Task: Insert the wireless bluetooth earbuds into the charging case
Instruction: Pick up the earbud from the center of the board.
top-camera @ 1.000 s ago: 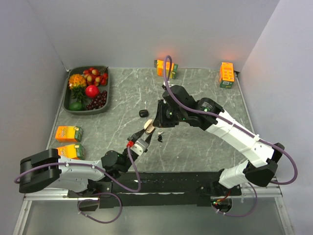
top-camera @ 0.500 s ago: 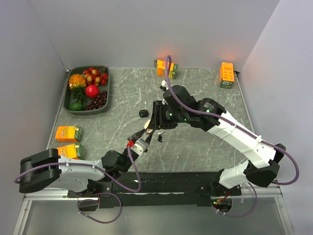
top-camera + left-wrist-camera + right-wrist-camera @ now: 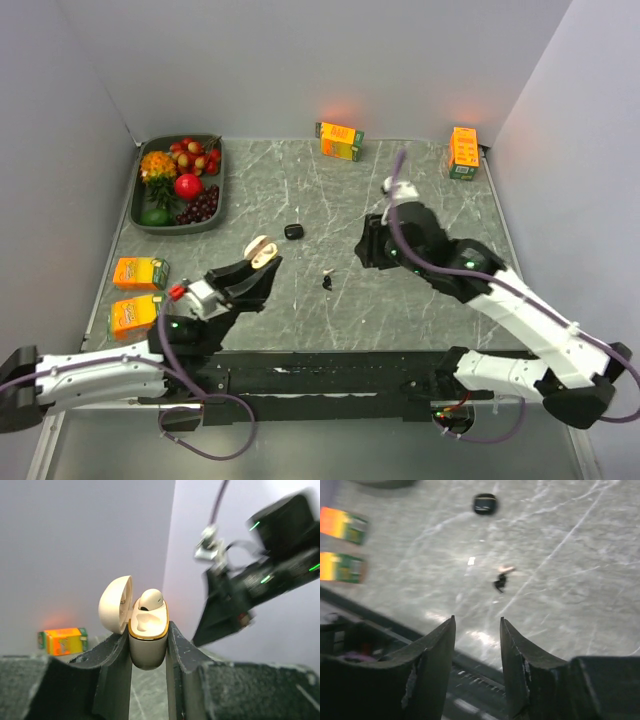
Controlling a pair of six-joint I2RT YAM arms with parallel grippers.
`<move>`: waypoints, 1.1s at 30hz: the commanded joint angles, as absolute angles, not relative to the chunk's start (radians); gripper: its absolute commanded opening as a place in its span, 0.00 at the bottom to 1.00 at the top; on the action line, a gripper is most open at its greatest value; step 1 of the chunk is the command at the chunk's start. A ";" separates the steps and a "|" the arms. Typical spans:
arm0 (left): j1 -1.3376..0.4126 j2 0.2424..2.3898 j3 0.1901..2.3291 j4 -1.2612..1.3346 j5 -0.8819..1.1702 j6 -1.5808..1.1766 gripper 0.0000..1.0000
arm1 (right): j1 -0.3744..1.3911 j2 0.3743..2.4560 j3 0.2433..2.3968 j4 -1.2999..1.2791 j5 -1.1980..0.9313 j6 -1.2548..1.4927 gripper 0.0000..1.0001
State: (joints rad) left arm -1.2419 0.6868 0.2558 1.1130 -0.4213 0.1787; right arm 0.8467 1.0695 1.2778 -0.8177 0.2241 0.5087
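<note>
My left gripper (image 3: 255,268) is shut on the cream charging case (image 3: 262,250) and holds it upright above the table. In the left wrist view the case (image 3: 148,635) has its lid open, and one whitish earbud (image 3: 150,600) sits in one socket; the other socket looks bare. A black earbud (image 3: 327,283) lies on the table, also in the right wrist view (image 3: 500,583), with a small pale piece (image 3: 508,570) beside it. My right gripper (image 3: 368,246) hangs open and empty above the table, right of the black earbud; its fingertips (image 3: 447,625) frame the table's near edge.
A small black case (image 3: 292,231) lies mid-table. A fruit tray (image 3: 216,185) stands at the back left. Orange juice cartons stand at the back centre (image 3: 340,140), the back right (image 3: 463,152) and the left edge (image 3: 140,272), (image 3: 135,312). The right arm (image 3: 260,575) is near the case.
My right gripper has pulled back to the right, away from the case. My left gripper has moved left with the case still in it.
</note>
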 commanded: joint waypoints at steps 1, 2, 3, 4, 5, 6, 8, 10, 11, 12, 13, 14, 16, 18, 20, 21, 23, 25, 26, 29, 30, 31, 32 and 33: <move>-1.235 0.534 0.195 0.867 -0.354 0.032 0.01 | 0.796 1.187 1.146 -0.580 0.131 0.393 0.47; -1.235 0.511 0.187 0.842 -0.379 0.014 0.01 | 0.781 1.225 1.152 -0.577 0.117 0.390 0.48; -1.233 0.470 0.181 0.825 -0.390 0.006 0.01 | 0.781 1.267 1.155 -0.566 0.107 0.388 0.50; -1.233 0.454 0.169 0.799 -0.397 0.006 0.01 | 0.773 1.352 1.160 -0.545 0.077 0.388 0.52; -1.235 0.443 0.166 0.787 -0.405 0.006 0.01 | 0.762 1.391 1.158 -0.526 0.068 0.396 0.54; -1.235 0.431 0.167 0.773 -0.406 -0.029 0.01 | 0.752 1.451 1.158 -0.508 0.060 0.403 0.56; -1.235 0.428 0.172 0.746 -0.402 -0.022 0.01 | 0.733 1.502 1.157 -0.445 0.020 0.411 0.58; -1.235 0.437 0.184 0.721 -0.402 -0.020 0.01 | 0.735 1.581 1.193 -0.437 0.043 0.387 0.58; -1.236 0.439 0.186 0.721 -0.400 -0.018 0.01 | 0.738 1.612 1.206 -0.442 0.048 0.349 0.58; -1.236 0.446 0.186 0.722 -0.394 -0.018 0.01 | 0.739 1.658 1.218 -0.443 0.054 0.324 0.59; -1.236 0.448 0.186 0.721 -0.388 -0.020 0.01 | 0.742 1.679 1.229 -0.448 0.063 0.299 0.60; -1.236 0.451 0.186 0.721 -0.384 -0.021 0.01 | 0.741 1.698 1.248 -0.462 0.081 0.260 0.61; -1.236 0.453 0.180 0.719 -0.380 -0.029 0.01 | 0.742 1.724 1.243 -0.445 0.089 0.220 0.63; -1.235 0.446 0.172 0.729 -0.377 -0.038 0.01 | 0.741 1.746 1.241 -0.434 0.095 0.206 0.64; -1.236 0.443 0.161 0.739 -0.379 -0.043 0.01 | 0.742 1.767 1.250 -0.433 0.087 0.196 0.64; -1.235 0.440 0.158 0.741 -0.377 -0.044 0.01 | 0.741 1.785 1.250 -0.433 0.084 0.196 0.64; -1.235 0.440 0.163 0.736 -0.374 -0.044 0.01 | 0.741 1.802 1.247 -0.431 0.086 0.199 0.63; -1.236 0.437 0.170 0.723 -0.368 -0.046 0.01 | 0.745 1.815 1.239 -0.420 0.092 0.198 0.62; -1.235 0.437 0.169 0.723 -0.365 -0.049 0.01 | 0.744 1.830 1.241 -0.425 0.095 0.199 0.61; -1.236 0.437 0.167 0.718 -0.364 -0.054 0.01 | 0.744 1.848 1.241 -0.423 0.103 0.212 0.61; -1.235 0.437 0.166 0.721 -0.364 -0.055 0.01 | 0.744 1.856 1.246 -0.428 0.109 0.216 0.61; -1.236 0.440 0.167 0.719 -0.362 -0.055 0.01 | 0.744 1.862 1.259 -0.436 0.117 0.222 0.61; -1.236 0.446 0.167 0.719 -0.362 -0.055 0.01 | 0.742 1.877 1.267 -0.439 0.124 0.224 0.60; -1.236 0.449 0.170 0.719 -0.362 -0.055 0.01 | 0.739 1.887 1.275 -0.446 0.132 0.229 0.60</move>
State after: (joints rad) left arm -1.2373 0.4484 0.1623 0.7013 -0.3805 -0.0395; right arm 0.7418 1.8526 1.2110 -0.4522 0.0898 0.2188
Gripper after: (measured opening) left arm 0.300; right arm 0.607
